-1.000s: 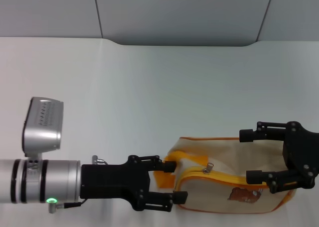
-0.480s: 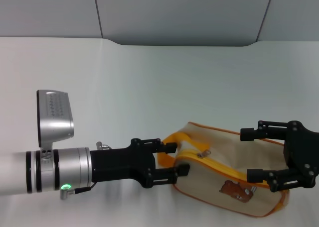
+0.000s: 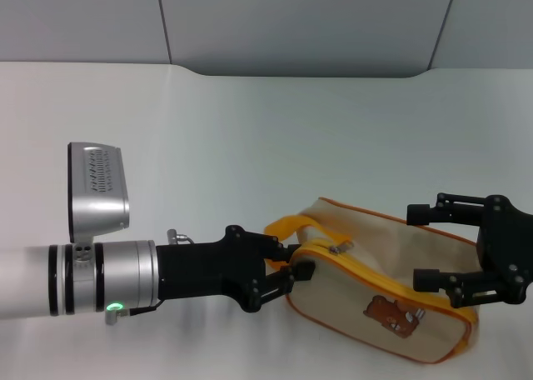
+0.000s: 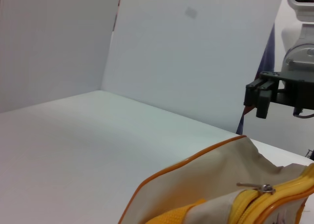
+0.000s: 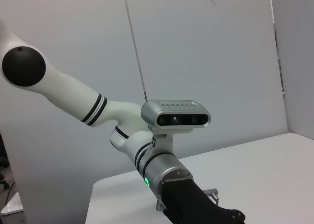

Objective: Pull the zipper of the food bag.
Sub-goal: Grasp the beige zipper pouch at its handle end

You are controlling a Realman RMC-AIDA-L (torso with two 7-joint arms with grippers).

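Observation:
The food bag (image 3: pixel 366 234), cream canvas with orange piping and a brown bear print (image 3: pixel 391 316), lies at the table's near right. Its zipper (image 3: pixel 379 273) curves along the top edge, with a silver pull tab (image 3: pixel 340 247) near the left end. My left gripper (image 3: pixel 294 260) is closing on the bag's left end, just below the orange strap loop (image 3: pixel 287 226). My right gripper (image 3: pixel 420 247) is open, its fingers straddling the bag's right part. The left wrist view shows the bag (image 4: pixel 196 184), zipper (image 4: pixel 282 197), pull tab (image 4: pixel 255 186) and the right gripper (image 4: pixel 262 98) farther off.
The white table (image 3: pixel 250 147) stretches behind the bag to a grey wall (image 3: pixel 291 22). The right wrist view shows only my left arm and its wrist camera (image 5: pixel 176 117); the bag is out of that view.
My left gripper has partly closed on the bag's left end and shifted forward. The bag has turned with it, its left end swung away from me. The right gripper has stayed open and barely moved.

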